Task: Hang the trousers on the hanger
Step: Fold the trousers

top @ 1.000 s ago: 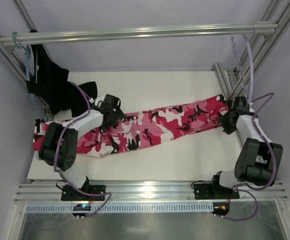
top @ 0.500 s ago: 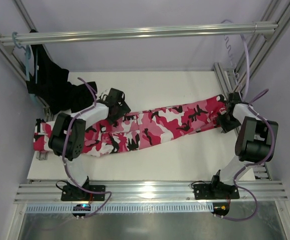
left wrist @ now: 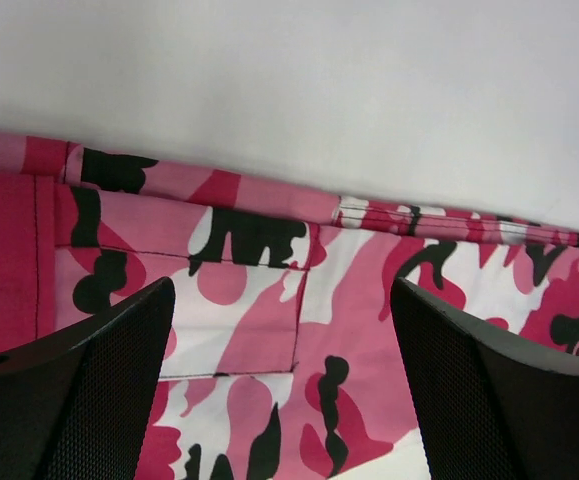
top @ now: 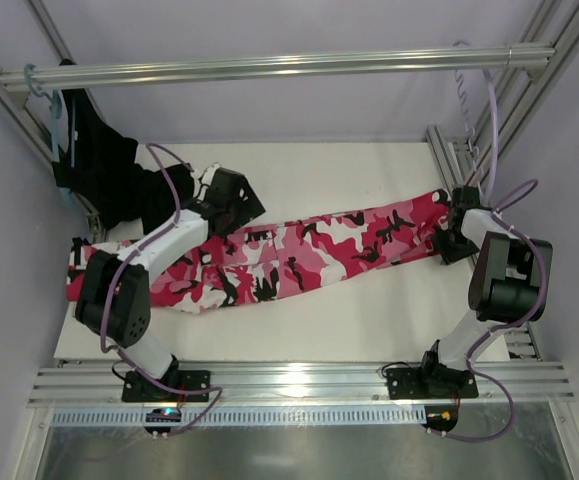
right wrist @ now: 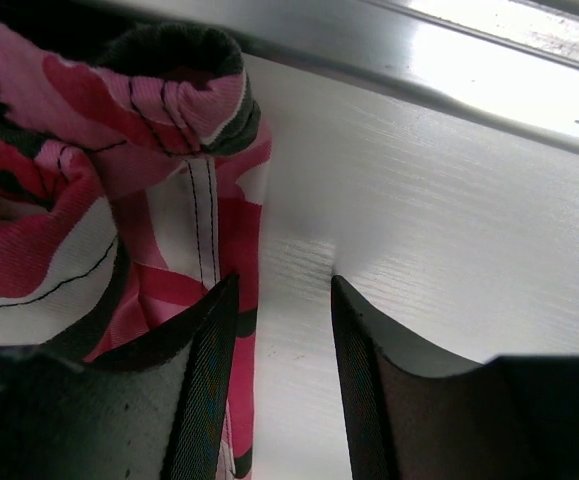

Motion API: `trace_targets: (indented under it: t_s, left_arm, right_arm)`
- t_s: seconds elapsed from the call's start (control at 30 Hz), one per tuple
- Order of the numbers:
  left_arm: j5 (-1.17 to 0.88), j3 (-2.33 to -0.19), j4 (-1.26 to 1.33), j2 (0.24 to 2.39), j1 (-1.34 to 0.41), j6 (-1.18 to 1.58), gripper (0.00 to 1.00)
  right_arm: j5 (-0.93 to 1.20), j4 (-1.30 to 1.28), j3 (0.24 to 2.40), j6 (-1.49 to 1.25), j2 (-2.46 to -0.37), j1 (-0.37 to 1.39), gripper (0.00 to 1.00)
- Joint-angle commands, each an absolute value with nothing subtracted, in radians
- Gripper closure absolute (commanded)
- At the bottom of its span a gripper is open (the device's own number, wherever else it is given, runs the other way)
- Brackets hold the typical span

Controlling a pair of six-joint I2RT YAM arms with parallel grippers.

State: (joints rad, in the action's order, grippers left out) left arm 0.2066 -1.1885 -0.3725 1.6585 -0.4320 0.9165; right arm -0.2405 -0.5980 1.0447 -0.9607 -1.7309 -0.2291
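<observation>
Table: carries trousers, sprawled flat from left to right.
Left gripper: spread wide, empty, above their far edge; shallow pinch may catch one layer.
Right gripper: parted, empty; hem lies beside one finger, so closing may miss it.

No readable text, label or number shows anywhere.

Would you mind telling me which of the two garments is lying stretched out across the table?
The pink camouflage trousers, spread lengthwise over the white table; the plain black garment is bunched up at the back-left corner instead.
</observation>
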Motion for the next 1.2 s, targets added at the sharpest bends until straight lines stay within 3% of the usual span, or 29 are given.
trace_targets:
  t_s: [0.0,0.53,0.6,0.77,1.17]
  left_arm:
    - [0.219,-1.193,-0.360,1.594,-0.443,0.881,0.12]
    - [0.176,-1.166,-0.341,1.546,-0.445,0.870,0.12]
    - [0.181,-1.160,-0.341,1.545,-0.445,0.867,0.12]
    - [0.192,-1.157,-0.341,1.540,-0.445,0.868,0.12]
    - [0.261,-1.186,-0.422,1.560,-0.445,0.835,0.12]
  right_arm:
    - [-0.255,-0.542,0.992,-1.029,-1.709,-0.222,0.55]
    - [-0.247,-0.614,1.138,-1.081,-1.813,-0.213,0.55]
    - [-0.265,-0.632,1.135,-1.080,-1.819,-0.210,0.58]
    - [-0.278,-0.647,1.103,-1.062,-1.816,-0.212,0.96]
    - [-0.354,-0.718,0.980,-1.034,-1.649,-0.210,0.96]
